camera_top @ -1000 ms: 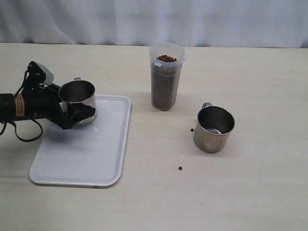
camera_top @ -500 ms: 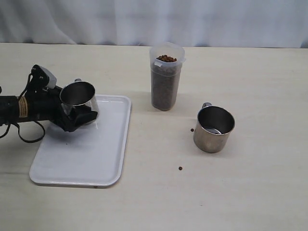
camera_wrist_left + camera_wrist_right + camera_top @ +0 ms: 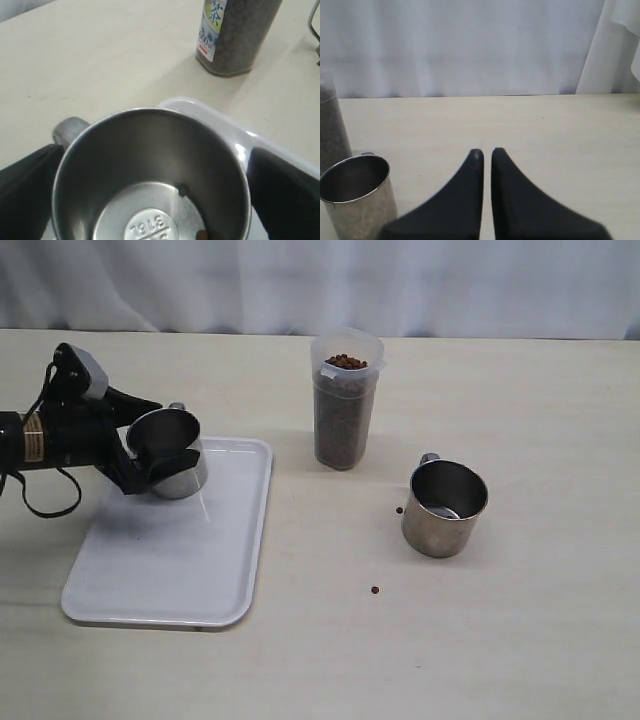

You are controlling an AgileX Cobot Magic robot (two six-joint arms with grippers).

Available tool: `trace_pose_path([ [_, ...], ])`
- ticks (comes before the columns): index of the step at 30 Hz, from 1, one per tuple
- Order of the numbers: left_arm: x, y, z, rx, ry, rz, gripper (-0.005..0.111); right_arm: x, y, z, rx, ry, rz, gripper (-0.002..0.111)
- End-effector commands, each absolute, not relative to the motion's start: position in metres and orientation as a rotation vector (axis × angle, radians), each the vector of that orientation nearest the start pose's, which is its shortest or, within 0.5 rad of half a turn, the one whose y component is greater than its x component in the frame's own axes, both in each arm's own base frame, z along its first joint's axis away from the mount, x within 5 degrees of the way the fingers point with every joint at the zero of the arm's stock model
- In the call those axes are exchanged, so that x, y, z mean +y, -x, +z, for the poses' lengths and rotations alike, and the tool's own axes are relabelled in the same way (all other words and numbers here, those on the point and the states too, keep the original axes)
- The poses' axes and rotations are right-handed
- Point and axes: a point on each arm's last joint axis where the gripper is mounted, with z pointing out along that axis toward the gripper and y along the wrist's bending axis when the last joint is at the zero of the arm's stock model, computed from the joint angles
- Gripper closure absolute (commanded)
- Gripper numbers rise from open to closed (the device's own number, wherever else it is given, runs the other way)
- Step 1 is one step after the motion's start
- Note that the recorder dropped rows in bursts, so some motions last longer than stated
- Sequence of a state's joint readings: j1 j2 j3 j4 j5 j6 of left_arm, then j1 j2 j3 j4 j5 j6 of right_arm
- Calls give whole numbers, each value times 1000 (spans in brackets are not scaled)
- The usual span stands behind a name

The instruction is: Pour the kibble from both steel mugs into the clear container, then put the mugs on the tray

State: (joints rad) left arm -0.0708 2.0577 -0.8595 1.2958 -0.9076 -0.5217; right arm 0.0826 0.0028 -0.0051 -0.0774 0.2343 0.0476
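Note:
One steel mug (image 3: pixel 172 452) stands upright on the white tray (image 3: pixel 170 560) near its far left corner. My left gripper (image 3: pixel 158 445) is open, with one finger (image 3: pixel 27 185) on each side of the mug (image 3: pixel 150 165) and a thin gap showing at one side. A couple of kibble pellets (image 3: pixel 183 190) lie inside that mug. The clear container (image 3: pixel 345 400) stands mid-table, full of kibble (image 3: pixel 343 425) nearly to the rim. The other steel mug (image 3: pixel 445 508) stands on the table to its right. My right gripper (image 3: pixel 483 151) is shut and empty, beside this mug (image 3: pixel 355 195).
Two stray pellets lie on the table, one (image 3: pixel 399 510) next to the right mug and one (image 3: pixel 375 590) nearer the front. A pale curtain (image 3: pixel 320 280) hangs behind the table's far edge. The container's label (image 3: pixel 212 25) shows in the left wrist view.
The mug on the tray was tilted in the left gripper half a second ago; now it stands upright. The left jaws have spread wider and let it go.

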Motion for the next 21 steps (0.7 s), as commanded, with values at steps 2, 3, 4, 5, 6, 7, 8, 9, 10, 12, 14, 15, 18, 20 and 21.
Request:
trace_pose_path([
  [2, -94, -334, 120, 1779, -1042, -711, 16, 3, -55, 192, 1717, 93, 14, 104],
  [3, -95, -334, 126, 1766, -1039, -715, 16, 3, -55, 192, 1717, 93, 14, 104],
  [4, -95, -333, 132, 1752, -1038, -720, 16, 3, -55, 192, 1717, 93, 14, 104],
  [5, -95, -333, 136, 1739, -1047, -721, 16, 3, -55, 192, 1717, 93, 14, 104],
  [6, -96, -331, 144, 1711, -1059, -723, 17, 3, -55, 192, 1717, 93, 14, 104],
  [7, -97, -329, 151, 1693, -1059, -736, 17, 3, -55, 192, 1717, 93, 14, 104],
  [8, -97, -328, 158, 1688, -1046, -749, 17, 3, -55, 192, 1717, 93, 14, 104],
  [9, -97, -327, 167, 1690, -1018, -767, 17, 3, -55, 192, 1717, 93, 14, 104],
  [10, -97, -325, 176, 1699, -978, -790, 19, 3, -55, 192, 1717, 93, 14, 104],
  [12, -97, -320, 197, 1705, -929, -823, 30, 3, -55, 192, 1717, 93, 14, 104],
  [14, -97, -312, 214, 1706, -937, -824, 54, 3, -55, 192, 1717, 93, 14, 104],
  [15, -97, -307, 225, 1705, -947, -820, 70, 3, -55, 192, 1717, 93, 14, 104],
  [18, -96, -284, 249, 1647, -1016, -798, 107, 3, -55, 192, 1717, 93, 14, 104],
  [20, -94, -266, 264, 1615, -953, -769, 107, 3, -55, 192, 1717, 93, 14, 104],
  [21, -91, -256, 267, 1615, -910, -745, 107, 3, -55, 192, 1717, 93, 14, 104],
])
